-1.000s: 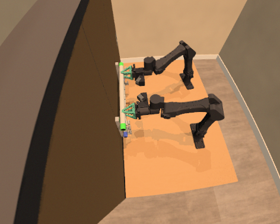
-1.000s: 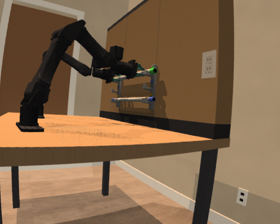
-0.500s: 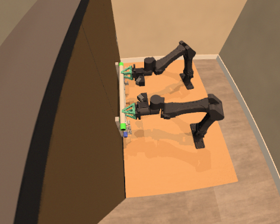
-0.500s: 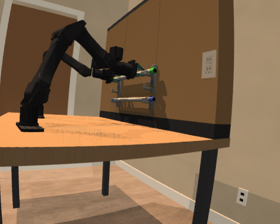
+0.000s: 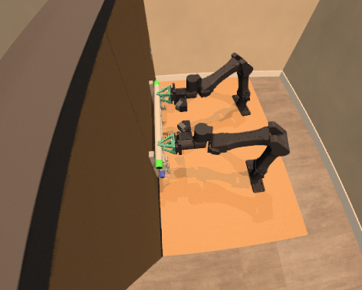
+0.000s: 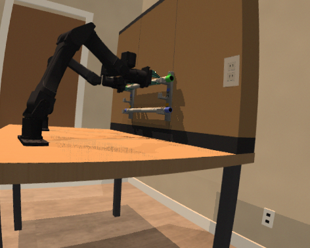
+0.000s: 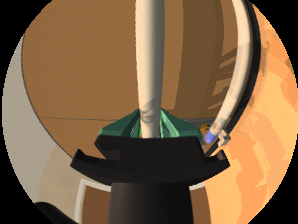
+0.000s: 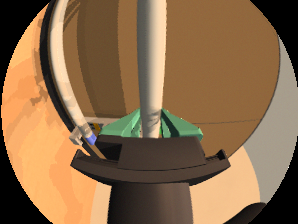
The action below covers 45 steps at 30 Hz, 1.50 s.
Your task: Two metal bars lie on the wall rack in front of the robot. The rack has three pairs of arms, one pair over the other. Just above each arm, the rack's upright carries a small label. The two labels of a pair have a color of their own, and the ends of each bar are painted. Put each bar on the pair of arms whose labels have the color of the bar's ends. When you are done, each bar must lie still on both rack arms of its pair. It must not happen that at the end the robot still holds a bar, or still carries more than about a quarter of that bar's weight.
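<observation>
A bar with green ends [image 5: 158,119] [image 6: 169,78] [image 7: 150,50] [image 8: 151,50] is level at the rack's top pair of arms; whether it bears on them is hard to tell. The left gripper [image 5: 161,144] [image 7: 150,114] and the right gripper [image 5: 159,93] [image 8: 151,114] are both shut on this bar, near its two ends. A bar with blue ends [image 6: 147,110] [image 7: 244,50] [image 8: 57,45] lies on the lowest arms, below yellow labels. The middle arms [image 6: 161,96] are bare, with blue labels [image 6: 168,90] above. The top labels are hidden.
The rack [image 6: 167,117] [image 5: 152,156] is fixed on the brown wall panel [image 6: 206,98] behind the orange table top [image 5: 225,234]. The arms reach side by side to the rack, above the table. An outlet plate [image 6: 231,71] is on the panel beside the rack.
</observation>
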{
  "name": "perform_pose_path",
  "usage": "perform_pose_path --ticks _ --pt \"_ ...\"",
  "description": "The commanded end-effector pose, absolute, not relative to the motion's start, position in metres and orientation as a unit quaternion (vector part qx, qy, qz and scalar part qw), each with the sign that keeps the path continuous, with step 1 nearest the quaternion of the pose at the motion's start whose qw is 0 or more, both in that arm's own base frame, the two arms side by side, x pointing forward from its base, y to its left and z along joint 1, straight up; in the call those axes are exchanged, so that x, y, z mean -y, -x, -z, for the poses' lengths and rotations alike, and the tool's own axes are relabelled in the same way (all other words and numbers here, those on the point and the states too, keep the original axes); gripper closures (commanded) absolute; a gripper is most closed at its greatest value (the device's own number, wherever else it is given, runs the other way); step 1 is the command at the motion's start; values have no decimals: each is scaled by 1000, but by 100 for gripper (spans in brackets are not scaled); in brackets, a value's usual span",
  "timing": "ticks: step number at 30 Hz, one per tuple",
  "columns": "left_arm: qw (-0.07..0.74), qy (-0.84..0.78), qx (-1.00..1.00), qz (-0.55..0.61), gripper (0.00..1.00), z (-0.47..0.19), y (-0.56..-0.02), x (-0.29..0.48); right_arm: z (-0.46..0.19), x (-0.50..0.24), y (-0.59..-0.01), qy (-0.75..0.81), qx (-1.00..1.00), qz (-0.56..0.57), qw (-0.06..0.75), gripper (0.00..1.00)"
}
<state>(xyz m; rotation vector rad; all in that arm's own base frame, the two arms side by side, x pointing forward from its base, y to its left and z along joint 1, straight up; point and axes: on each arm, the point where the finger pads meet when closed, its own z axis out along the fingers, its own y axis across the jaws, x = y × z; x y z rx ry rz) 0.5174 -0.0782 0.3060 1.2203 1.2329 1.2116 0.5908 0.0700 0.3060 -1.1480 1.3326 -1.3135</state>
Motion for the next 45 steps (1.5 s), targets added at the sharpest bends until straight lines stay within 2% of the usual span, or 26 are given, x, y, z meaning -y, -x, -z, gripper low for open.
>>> perform_pose_path --ticks 1,5,7,22,24,39,45 --pt "497 -496 -503 -504 81 -309 -519 75 -309 -68 -591 461 -536 536 461 82" --pt "497 -496 -503 -504 74 -309 -519 75 -309 -68 -591 461 -536 536 461 75" --pt "497 -496 -503 -504 74 -309 -519 75 -309 -68 -591 461 -536 536 461 75" --pt "497 -496 -503 -504 50 -309 -519 75 -309 -68 -591 461 -536 536 461 51" --pt "497 -496 -503 -504 50 -309 -519 75 -309 -68 -591 461 -536 536 461 51" --pt "497 -496 -503 -504 25 -309 -519 75 -309 -68 -591 461 -536 536 461 26" --pt "497 -496 -503 -504 25 -309 -513 75 -309 -69 -586 461 -536 536 461 26"
